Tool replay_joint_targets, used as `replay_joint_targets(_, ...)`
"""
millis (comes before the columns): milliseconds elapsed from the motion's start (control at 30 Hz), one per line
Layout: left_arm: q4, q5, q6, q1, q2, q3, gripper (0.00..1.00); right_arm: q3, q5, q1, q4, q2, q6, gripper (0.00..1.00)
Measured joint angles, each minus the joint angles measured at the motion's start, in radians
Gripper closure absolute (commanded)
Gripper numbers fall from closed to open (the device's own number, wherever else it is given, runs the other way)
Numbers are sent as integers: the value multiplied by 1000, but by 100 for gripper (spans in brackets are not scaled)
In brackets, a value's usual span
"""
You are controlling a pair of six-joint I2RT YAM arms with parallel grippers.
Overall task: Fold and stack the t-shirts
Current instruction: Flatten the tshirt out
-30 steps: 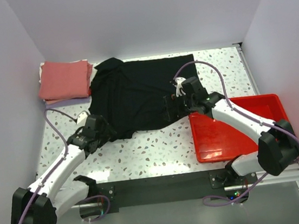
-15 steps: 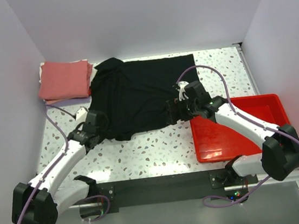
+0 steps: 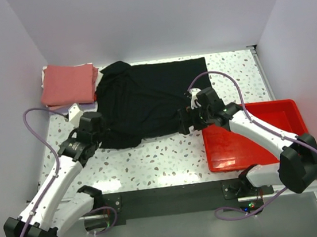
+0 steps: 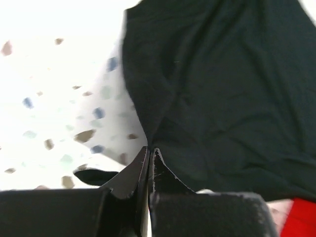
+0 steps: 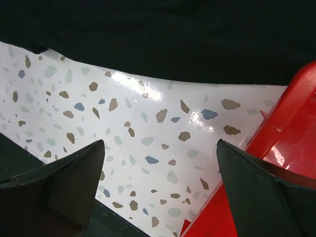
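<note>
The black t-shirt [image 3: 150,99] lay spread over the far middle of the speckled table [image 3: 168,152], not yet folded, its near-left edge bunched. Within the last second my left gripper [image 4: 149,154] went from wide open to pinched shut on that edge. In the left wrist view the cloth ran up in a ridge to the meeting tips. My right gripper [image 5: 159,148] stayed spread wide and held nothing, hovering over bare table between the shirt's near-right hem and the red tray [image 3: 284,109]. I judged 1 corner secured and 1 more to take before folding. The salmon-red t-shirt [image 3: 68,83] sat folded atop the far-left pile.
</note>
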Motion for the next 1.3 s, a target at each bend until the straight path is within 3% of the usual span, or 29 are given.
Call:
replay_joint_targets(167, -61, -73, -88, 14, 40, -102, 100, 0, 21, 0, -6, 8, 0, 1)
replay_joint_targets(300, -107, -100, -134, 90, 122, -193, 100, 0, 25, 0, -6, 29, 0, 1)
replay_joint_targets(567, -61, -143, -148, 189, 164, -232, 100, 11, 43, 0, -2, 65, -1, 1)
replay_joint_targets(700, -8, -154, -144, 279, 185, -242, 100, 53, 43, 0, 1, 151, -1, 1)
replay_joint_targets(867, 80, -119, -97, 499, 189, -250, 100, 150, 54, 15, 6, 286, -1, 1)
replay_joint_targets(1000, 132, -71, -60, 611, 179, -263, 100, 236, 77, 41, 5, 397, -6, 1)
replay_joint_targets(1300, 177, -24, -12, 668, 180, -264, 100, 425, 103, 76, -3, 617, -19, 1)
